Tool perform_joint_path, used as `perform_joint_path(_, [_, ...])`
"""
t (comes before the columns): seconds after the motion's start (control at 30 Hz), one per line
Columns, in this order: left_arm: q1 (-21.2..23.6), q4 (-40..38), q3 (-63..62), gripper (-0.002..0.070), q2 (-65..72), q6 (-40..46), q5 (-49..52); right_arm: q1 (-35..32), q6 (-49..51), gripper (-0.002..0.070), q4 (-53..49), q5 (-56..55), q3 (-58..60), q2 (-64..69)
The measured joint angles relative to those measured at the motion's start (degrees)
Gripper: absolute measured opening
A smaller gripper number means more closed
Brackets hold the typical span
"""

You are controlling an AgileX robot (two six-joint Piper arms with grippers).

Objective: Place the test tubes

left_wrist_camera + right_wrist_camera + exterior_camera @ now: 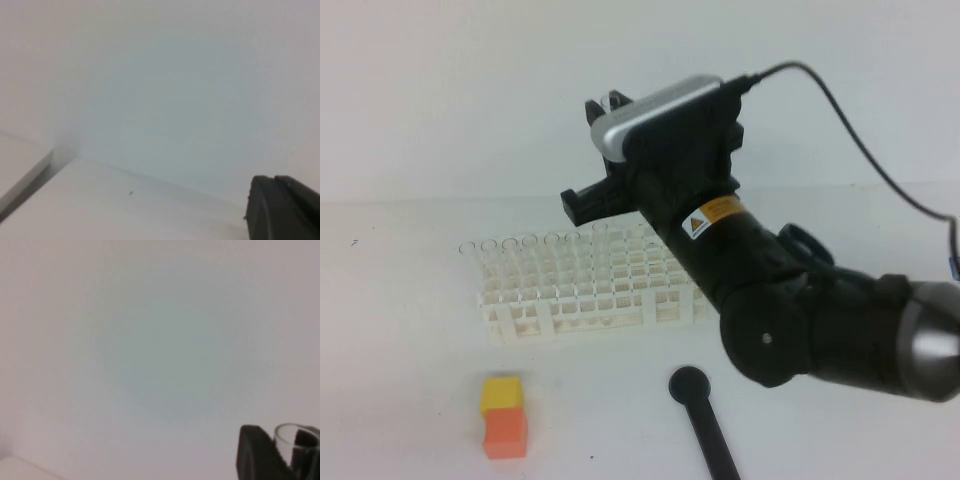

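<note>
A white test tube rack (580,285) with several clear tubes standing in it sits on the white table left of centre. My right gripper (605,106) is raised above the rack's back right corner, pointing up toward the wall, shut on a clear glass test tube (615,100). In the right wrist view the tube's open rim (296,439) shows between the dark fingers (252,450) of the right gripper (282,436). My left gripper (274,180) appears only in the left wrist view, its two fingertips pressed together with nothing between them, facing the wall.
A yellow-and-orange block (504,415) stands near the front left of the table. A black rod with a round head (698,405) lies at the front centre. The right arm's bulky body (800,320) covers the right side of the rack.
</note>
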Motion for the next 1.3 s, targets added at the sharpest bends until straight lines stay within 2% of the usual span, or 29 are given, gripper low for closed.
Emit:
perform_joint_path(0.1, [-0.1,0.0,3.5,-0.0001,0.0,-0.1,-1.2,0.0,0.0,0.0127,2.8,-2.7,0.0,2.5])
perform_joint_path(0.4, [-0.2,-0.8,3.3,-0.0001,-0.1,-3.1,13.2,0.0,1.3,0.0127,7.1,-6.2,0.0,7.7])
perform_joint_path(0.77, [-0.2,-0.9,3.3,-0.0001,-0.1,-2.0,23.8,0.0,3.4,0.0127,7.4,-7.7,0.0,11.2])
perform_joint_path(1.3, [-0.2,-0.8,3.3,-0.0001,0.0,1.6,23.8,1.3,3.6,0.0127,5.9,-6.5,-2.8,11.2])
